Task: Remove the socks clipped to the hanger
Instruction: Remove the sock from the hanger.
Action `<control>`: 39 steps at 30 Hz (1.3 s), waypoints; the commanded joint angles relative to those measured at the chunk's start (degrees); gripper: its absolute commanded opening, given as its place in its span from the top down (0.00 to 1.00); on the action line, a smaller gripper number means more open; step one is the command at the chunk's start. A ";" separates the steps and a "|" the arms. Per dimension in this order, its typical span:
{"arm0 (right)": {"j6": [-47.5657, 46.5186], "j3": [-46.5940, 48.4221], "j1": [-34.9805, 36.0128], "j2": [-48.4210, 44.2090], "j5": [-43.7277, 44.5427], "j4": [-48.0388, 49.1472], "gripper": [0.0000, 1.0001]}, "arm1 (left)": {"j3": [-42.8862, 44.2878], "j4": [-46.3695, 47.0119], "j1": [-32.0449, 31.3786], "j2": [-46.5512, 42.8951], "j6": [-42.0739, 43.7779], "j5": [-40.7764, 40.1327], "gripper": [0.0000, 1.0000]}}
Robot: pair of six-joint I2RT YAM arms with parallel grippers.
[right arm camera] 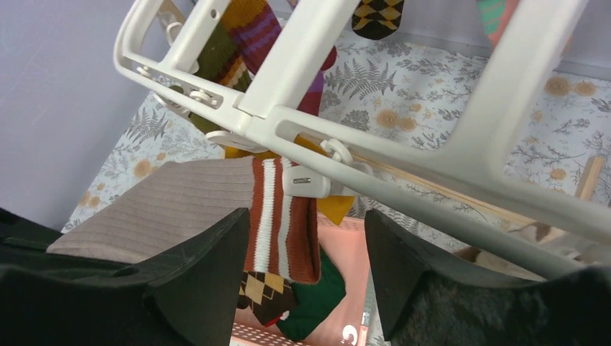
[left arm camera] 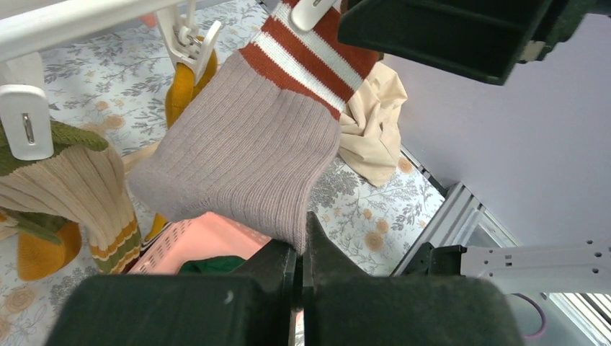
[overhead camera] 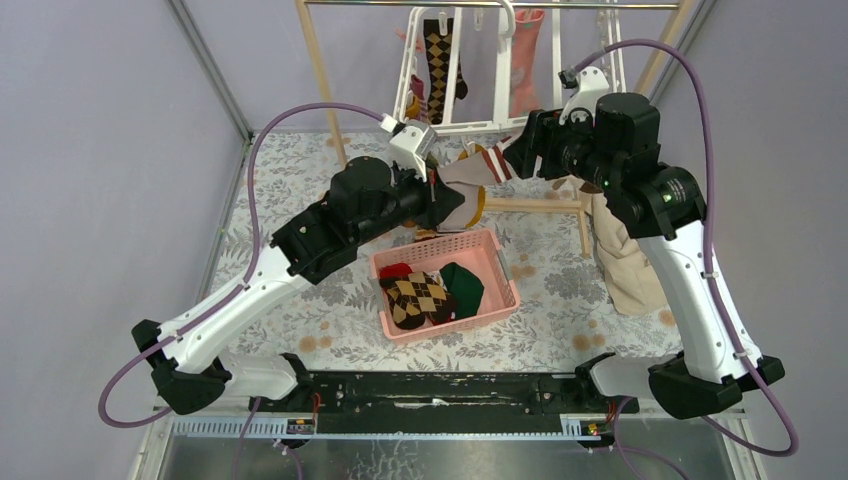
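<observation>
A grey ribbed sock [left arm camera: 245,144] with a rust-and-white striped cuff [right arm camera: 281,216] hangs from a white clip [right arm camera: 306,182] on the white hanger [right arm camera: 302,58]. My left gripper [left arm camera: 304,238] is shut on the sock's grey lower edge and holds it stretched out sideways [overhead camera: 462,185]. Just under the clip, my right gripper [right arm camera: 306,220] is open, with one finger on each side of the striped cuff and neither touching it. Other socks stay clipped: an argyle one [overhead camera: 438,60], a pink one [overhead camera: 527,60], a green-and-cream one [left arm camera: 72,180] and a mustard one [left arm camera: 184,86].
A pink basket [overhead camera: 500,265] below the grippers holds argyle, red and green socks. A large beige cloth [overhead camera: 625,260] lies at the right beside the right arm. The wooden rail frame [overhead camera: 530,205] stands around the hanger [overhead camera: 502,90], with purple walls close on both sides.
</observation>
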 commanded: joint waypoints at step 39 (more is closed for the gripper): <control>5.13 -12.47 -0.19 -7.31 7.18 20.93 0.41 | -5.09 6.59 -0.70 2.10 -5.42 12.20 1.00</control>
